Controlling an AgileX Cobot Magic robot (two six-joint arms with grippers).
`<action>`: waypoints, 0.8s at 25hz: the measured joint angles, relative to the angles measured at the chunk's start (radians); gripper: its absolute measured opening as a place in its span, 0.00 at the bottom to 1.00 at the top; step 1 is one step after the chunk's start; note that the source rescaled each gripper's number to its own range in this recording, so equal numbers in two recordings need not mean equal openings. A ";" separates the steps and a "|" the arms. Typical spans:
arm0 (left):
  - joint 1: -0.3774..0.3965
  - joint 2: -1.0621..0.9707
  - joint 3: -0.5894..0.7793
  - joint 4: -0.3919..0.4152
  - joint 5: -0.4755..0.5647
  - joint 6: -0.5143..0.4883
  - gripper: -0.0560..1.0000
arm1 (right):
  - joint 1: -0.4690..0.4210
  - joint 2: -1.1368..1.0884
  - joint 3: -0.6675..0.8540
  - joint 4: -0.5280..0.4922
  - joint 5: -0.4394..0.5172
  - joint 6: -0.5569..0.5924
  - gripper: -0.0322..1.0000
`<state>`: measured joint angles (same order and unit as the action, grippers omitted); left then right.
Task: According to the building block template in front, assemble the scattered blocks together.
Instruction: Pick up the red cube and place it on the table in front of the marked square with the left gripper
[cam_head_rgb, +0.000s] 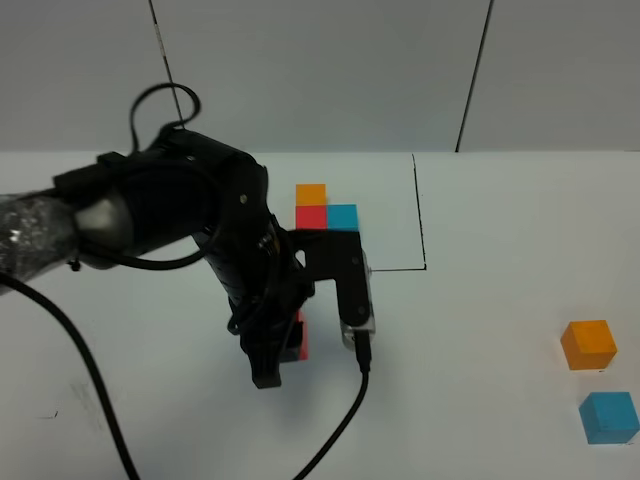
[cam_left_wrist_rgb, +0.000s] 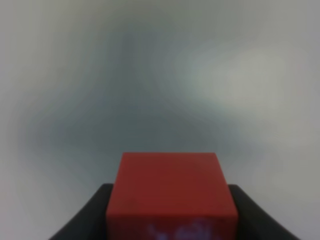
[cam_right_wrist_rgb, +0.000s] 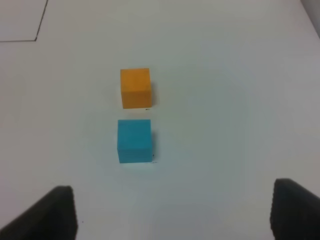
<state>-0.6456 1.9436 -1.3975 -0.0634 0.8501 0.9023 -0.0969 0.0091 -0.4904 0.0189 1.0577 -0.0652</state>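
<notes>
The left fingers (cam_left_wrist_rgb: 92, 222) clamp the red cube (cam_left_wrist_rgb: 170, 192) at six o'clock of the template (cam_head_rgb: 322, 210) while the right fingers (cam_right_wrist_rgb: 57, 215) hang wide and empty; releasing it skewed could spoil the later L.

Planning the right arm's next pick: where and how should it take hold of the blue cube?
Come straight down from above and close the open right gripper on the blue cube, across the two flat faces that do not face the orange cube. Those sides stand free, while the gap toward the orange one looks tighter. It sits flat, so grip mid-height.
</notes>
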 joint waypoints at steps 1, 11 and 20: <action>-0.003 0.028 0.000 -0.003 0.005 -0.002 0.05 | 0.000 0.000 0.000 0.000 0.000 0.000 0.68; -0.047 0.170 0.000 -0.020 0.007 0.021 0.05 | 0.000 0.000 0.000 0.000 0.000 0.000 0.68; -0.073 0.177 0.000 0.081 -0.005 -0.039 0.05 | 0.000 0.000 0.000 0.000 0.000 0.000 0.68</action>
<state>-0.7188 2.1205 -1.3975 0.0177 0.8453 0.8632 -0.0969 0.0091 -0.4904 0.0189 1.0577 -0.0652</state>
